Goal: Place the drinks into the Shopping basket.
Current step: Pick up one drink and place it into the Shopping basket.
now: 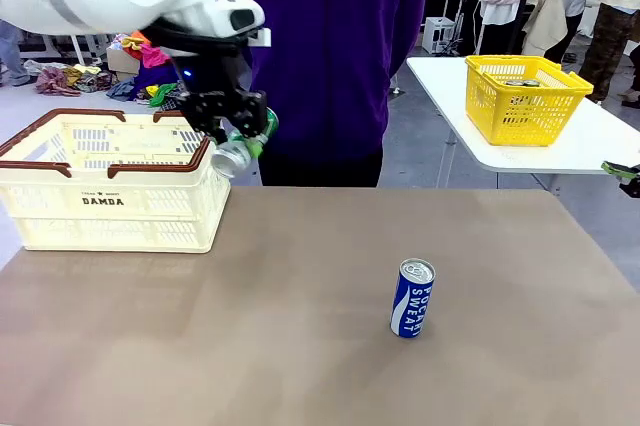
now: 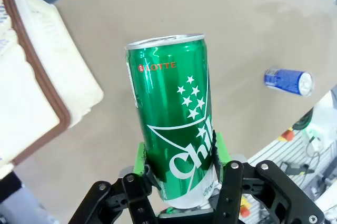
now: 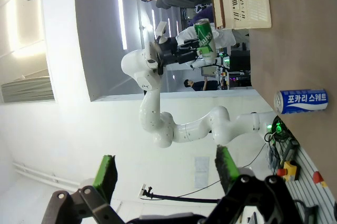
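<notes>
Holds 1 green Lotte can point(image 2: 171, 113) in the left gripper point(image 2: 179, 156), with the 2 green pads squeezed shut on the can's bottom part. Carries it up in the air, close by the right end of the Shopping basket point(image 1: 110, 208), up near the brown rim. Tips the can point(image 1: 237, 153) so the silver top points away from the robot. Not inside the basket yet. Cannot tell if the can is right over the rim or just beside it.

From the right wrist, far off: the same green can point(image 3: 203, 34) in the left gripper, near the basket point(image 3: 245, 3).

Keeps the right gripper point(image 3: 166, 174) wide open, with nothing between its green pads.

Leaves 1 blue Pocari Sweat can point(image 1: 412, 298) standing up on the brown table point(image 1: 250, 346), well apart from the basket, over on the robot's right side.

Across the table, just behind the basket's right end: a person in a purple top point(image 1: 330, 46). Farther back on a white table point(image 1: 600, 151): 1 yellow mesh basket point(image 1: 525, 96).
</notes>
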Controlling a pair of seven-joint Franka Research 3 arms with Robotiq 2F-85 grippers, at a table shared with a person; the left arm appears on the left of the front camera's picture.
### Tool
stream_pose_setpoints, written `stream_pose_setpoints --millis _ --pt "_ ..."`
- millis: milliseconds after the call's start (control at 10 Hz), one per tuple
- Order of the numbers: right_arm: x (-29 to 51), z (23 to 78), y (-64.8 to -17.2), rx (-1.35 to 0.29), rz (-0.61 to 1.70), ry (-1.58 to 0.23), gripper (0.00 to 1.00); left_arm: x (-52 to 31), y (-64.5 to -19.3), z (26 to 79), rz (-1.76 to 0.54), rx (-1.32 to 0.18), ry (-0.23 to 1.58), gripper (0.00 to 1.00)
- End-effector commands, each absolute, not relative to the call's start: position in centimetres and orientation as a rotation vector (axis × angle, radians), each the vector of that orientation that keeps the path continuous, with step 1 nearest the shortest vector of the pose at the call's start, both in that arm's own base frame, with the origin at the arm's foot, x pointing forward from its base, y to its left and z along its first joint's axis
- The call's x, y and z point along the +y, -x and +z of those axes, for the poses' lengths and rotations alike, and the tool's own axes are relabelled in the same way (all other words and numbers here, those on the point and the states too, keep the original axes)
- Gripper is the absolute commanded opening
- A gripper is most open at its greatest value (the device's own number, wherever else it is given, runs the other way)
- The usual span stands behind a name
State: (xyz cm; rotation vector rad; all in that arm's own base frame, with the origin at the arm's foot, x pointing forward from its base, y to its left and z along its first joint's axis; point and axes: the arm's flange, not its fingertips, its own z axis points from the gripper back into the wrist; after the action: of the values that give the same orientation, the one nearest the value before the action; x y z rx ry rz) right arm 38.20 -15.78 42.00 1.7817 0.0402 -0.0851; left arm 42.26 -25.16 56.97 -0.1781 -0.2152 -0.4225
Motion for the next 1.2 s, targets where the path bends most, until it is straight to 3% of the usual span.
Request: stream_pose_setpoints --millis 0,100,500,700,1100 --pt "-16.1 42.6 -38.2 0.048 -0.102 -1.795 1.00 -23.8 -39.6 56.2 -0.420 -0.205 0.250 0.00" --pt "-16.1 42.6 -38.2 0.048 -0.102 -1.795 1.00 -25.2 -42.3 57.0 -0.423 -0.215 0.178 0.00" --pt "-16.1 42.6 -38.2 0.048 -0.102 -1.795 1.00 -24.9 -41.8 56.2 -0.439 -0.199 0.189 0.00" --pt "-16.1 42.6 -38.2 0.048 -0.102 -1.795 1.00 -21.5 -47.8 58.2 -0.182 -0.264 0.202 0.00" --pt "-16.1 42.6 -38.2 0.048 -0.102 -1.795 1.00 -11.2 -55.1 58.4 0.037 -0.259 0.083 0.00"
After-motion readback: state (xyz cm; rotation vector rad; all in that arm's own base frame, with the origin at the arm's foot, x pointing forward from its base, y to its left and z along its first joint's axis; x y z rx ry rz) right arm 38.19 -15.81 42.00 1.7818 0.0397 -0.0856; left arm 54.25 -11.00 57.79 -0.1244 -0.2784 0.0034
